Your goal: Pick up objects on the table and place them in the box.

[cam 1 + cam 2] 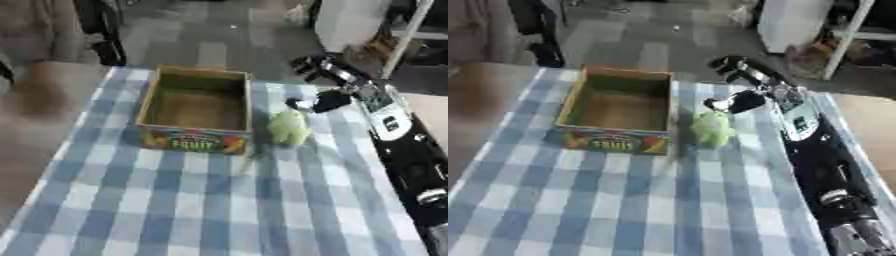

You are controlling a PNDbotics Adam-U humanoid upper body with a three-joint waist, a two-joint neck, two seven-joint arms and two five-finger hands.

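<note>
I've got the right robot hand [319,102] over the green object [288,128] (finger state unclear); a miss could knock it off beside the box [198,106].

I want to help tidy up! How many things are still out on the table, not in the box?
1. A green thing sits on the checked cloth just right of the box, under the right hand. The box looks empty.

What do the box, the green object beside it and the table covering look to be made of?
Box: likely cardboard, with matte brown inner walls and a glossy printed fruit label on the front. Green object: pale, lumpy and dull, perhaps a soft or plastic toy vegetable; unclear. Table covering: woven-looking blue and white checked cloth, matte, lying flat.
</note>
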